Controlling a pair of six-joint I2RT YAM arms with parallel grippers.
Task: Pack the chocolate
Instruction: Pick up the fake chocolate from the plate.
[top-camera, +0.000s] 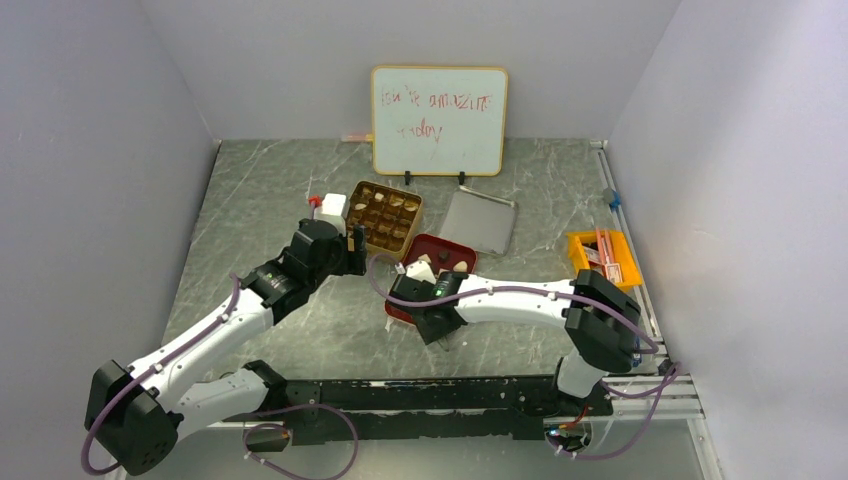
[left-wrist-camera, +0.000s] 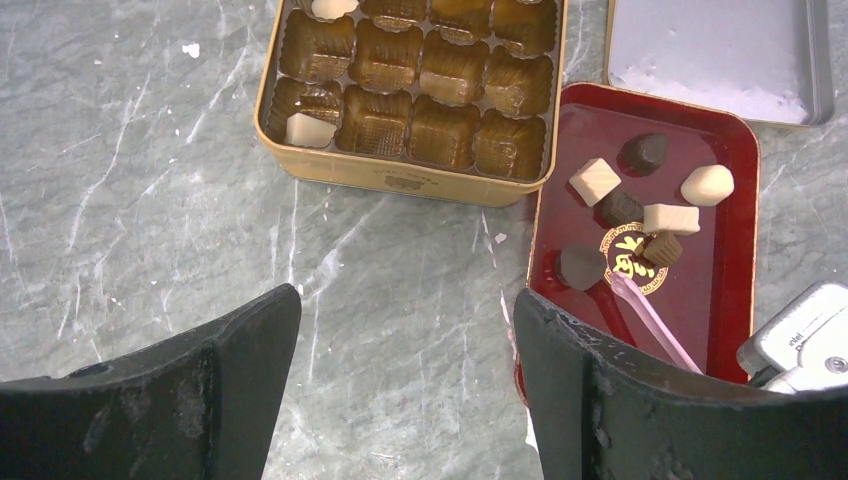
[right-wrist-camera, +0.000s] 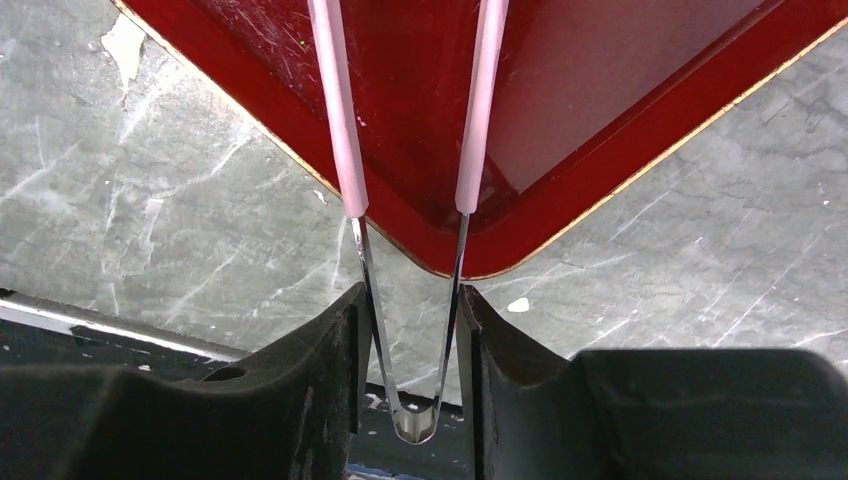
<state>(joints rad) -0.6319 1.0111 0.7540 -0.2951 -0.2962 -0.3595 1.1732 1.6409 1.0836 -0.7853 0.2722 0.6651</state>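
Several pieces of chocolate (left-wrist-camera: 595, 181), cream, tan and dark brown, lie in the red tray (left-wrist-camera: 745, 250). A few cream pieces (left-wrist-camera: 308, 130) sit in cups of the gold tin (left-wrist-camera: 400, 180). My left gripper (left-wrist-camera: 405, 310) hangs open over bare table just in front of the tin, holding nothing. My right gripper (right-wrist-camera: 410, 300) is partly open around the bent metal end of the pink tweezers (right-wrist-camera: 340, 130), whose two arms stand apart and reach over the red tray (right-wrist-camera: 600, 100). In the left wrist view one tweezers tip (left-wrist-camera: 655, 320) ends beside a dark piece (left-wrist-camera: 580, 267).
The tin's silver lid (top-camera: 480, 222) lies right of the gold tin (top-camera: 384, 215). A whiteboard (top-camera: 439, 120) stands at the back. An orange bin (top-camera: 602, 257) sits at the right edge, and a small white object (top-camera: 331, 206) left of the tin.
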